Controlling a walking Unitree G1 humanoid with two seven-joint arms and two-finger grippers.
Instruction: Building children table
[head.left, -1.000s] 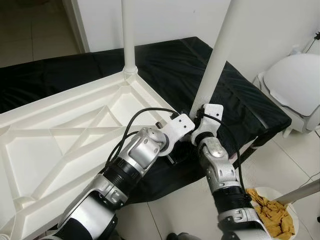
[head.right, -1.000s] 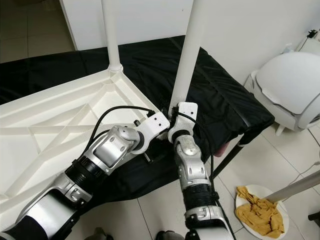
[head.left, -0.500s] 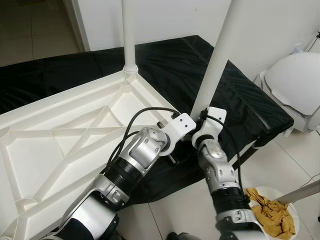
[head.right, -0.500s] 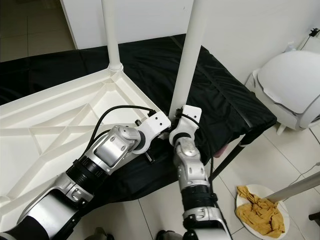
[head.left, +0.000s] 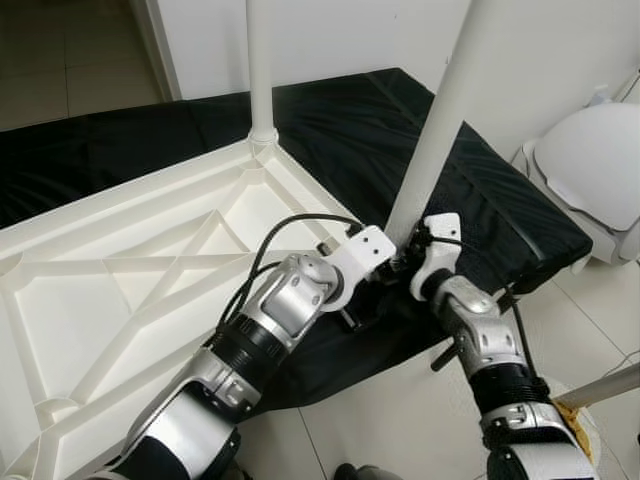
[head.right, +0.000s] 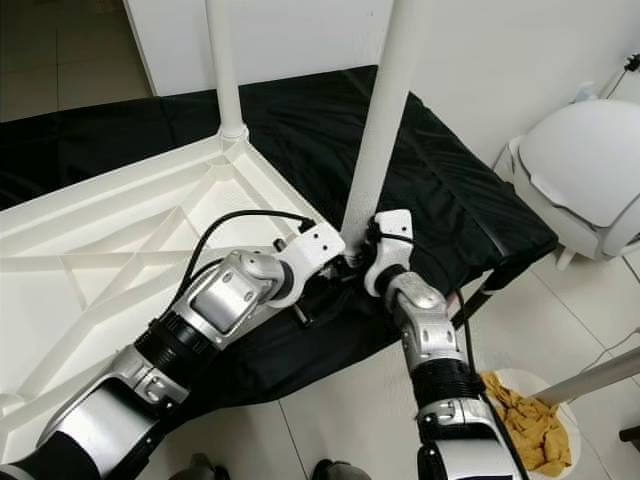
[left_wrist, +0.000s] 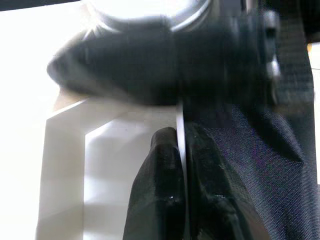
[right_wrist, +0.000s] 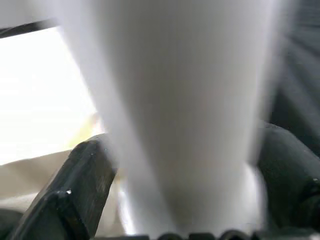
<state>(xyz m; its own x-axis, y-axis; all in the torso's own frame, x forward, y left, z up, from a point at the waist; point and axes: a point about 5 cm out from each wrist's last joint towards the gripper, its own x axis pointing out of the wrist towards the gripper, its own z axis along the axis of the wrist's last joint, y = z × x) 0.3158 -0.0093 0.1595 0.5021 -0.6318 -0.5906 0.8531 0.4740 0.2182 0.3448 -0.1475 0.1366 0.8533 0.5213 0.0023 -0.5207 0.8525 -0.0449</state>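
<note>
An upturned white table top (head.left: 130, 290) lies on a black cloth (head.left: 350, 130). One white leg (head.left: 260, 70) stands in its far corner. A second white leg (head.left: 440, 120) stands at the near right corner, leaning slightly. In the left wrist view my left gripper (left_wrist: 181, 150) is shut on the table top's thin white rim beside that corner. My right gripper (right_wrist: 185, 165) is open around the base of the near leg (right_wrist: 175, 125), one black finger (right_wrist: 85, 185) on each side. In the eye views both wrists meet at the leg's foot (head.right: 352, 235).
A white rounded bin (head.left: 590, 170) stands to the right on the tiled floor. A yellow cloth (head.right: 520, 420) lies in a white dish near my right elbow, with a white pole (head.left: 605, 385) slanting over it. A white wall is close behind.
My right forearm has swung out to the right, its wrist turning around the near leg's base. The left arm holds where it was. The camera shifted a little.
</note>
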